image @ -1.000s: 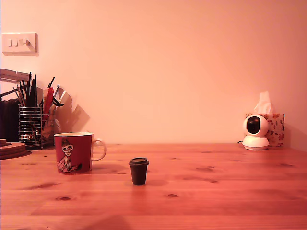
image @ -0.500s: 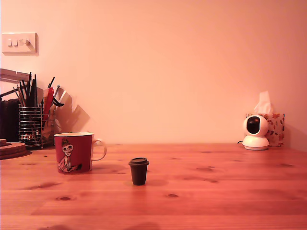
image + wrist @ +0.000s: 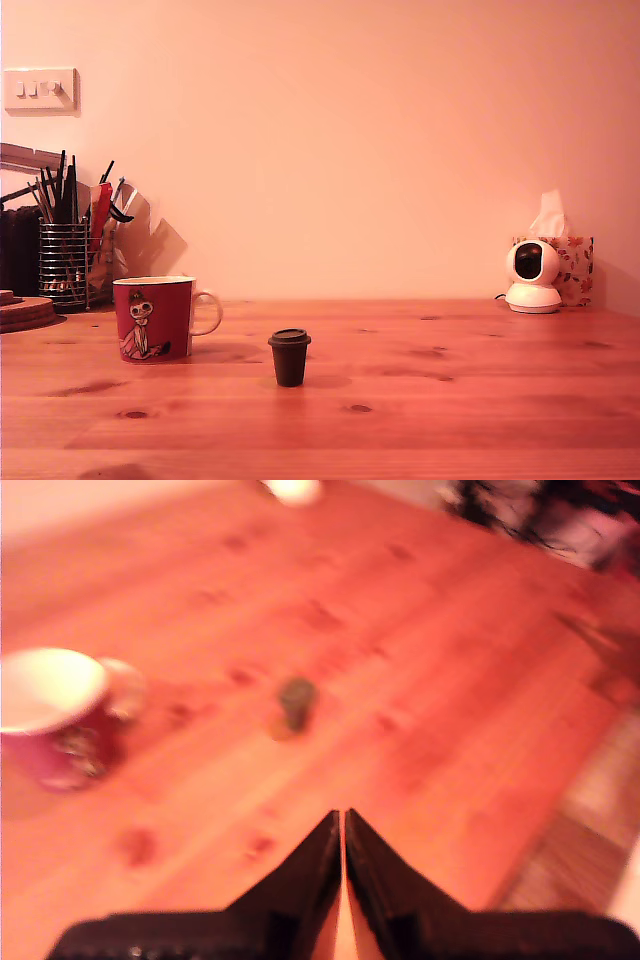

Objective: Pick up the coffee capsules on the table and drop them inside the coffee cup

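Capsule (image 3: 289, 356) stands upright on your pine table (image 3: 450, 410), right of the mug (image 3: 153, 318) in the exterior view; gripper (image 3: 343, 818) closed, empty; pink wall (image 3: 350, 130) behind.

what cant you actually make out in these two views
- Inside of the red ceramic mug: in the exterior view its wall hides it; the wrist view is motion-blurred.
- Small dark brown capsule: only a smear in the blurred wrist view.
- Black gripper: absent from the exterior view; the wrist view shows its fingers nearly touching, with the rest cut off by the edge.
- Contents of the wire mesh pen holder: too dim and small.
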`<state>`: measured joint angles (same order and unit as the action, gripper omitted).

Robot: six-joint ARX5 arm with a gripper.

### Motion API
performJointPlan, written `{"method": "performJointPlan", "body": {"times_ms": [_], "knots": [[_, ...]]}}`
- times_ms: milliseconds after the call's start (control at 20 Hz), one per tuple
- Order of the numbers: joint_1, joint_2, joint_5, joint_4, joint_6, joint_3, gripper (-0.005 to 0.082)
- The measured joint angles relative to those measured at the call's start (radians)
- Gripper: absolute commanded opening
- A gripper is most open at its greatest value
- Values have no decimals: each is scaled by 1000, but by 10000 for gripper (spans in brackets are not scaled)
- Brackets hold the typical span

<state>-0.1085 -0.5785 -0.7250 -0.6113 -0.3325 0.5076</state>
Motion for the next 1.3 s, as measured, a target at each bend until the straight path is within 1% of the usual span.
{"method": "performJointPlan", "body": {"times_ms": [100, 150, 200, 250, 300, 350, 450, 500, 550, 650, 800, 850, 900, 950, 1050, 1200, 1300], "knots": [[-8, -19, -11, 5, -13, 0, -6], [-18, -28, -25, 6, -14, 0, 31], [-36, -34, -34, 6, -39, 0, 121], [-57, -40, -35, 5, -43, 0, 214], [-76, -46, -33, 5, -57, 0, 271], [-90, -59, -10, 5, -72, 0, 319], [-119, -88, 31, 5, -76, 0, 415], [-132, -106, 47, 8, -79, 0, 460], [-147, -129, 52, 12, -79, 0, 485], [-176, -161, 67, 17, -79, 0, 491], [-196, -189, 77, 55, -79, 0, 607], [-196, -198, 85, 66, -79, 0, 628], [-196, -206, 93, 83, -68, 0, 627], [-196, -211, 99, 114, -68, -3, 627], [-196, -209, 108, 187, -44, -27, 627], [-196, -210, 111, 279, -37, -95, 626], [-196, -210, 111, 303, -36, -103, 627]]}}
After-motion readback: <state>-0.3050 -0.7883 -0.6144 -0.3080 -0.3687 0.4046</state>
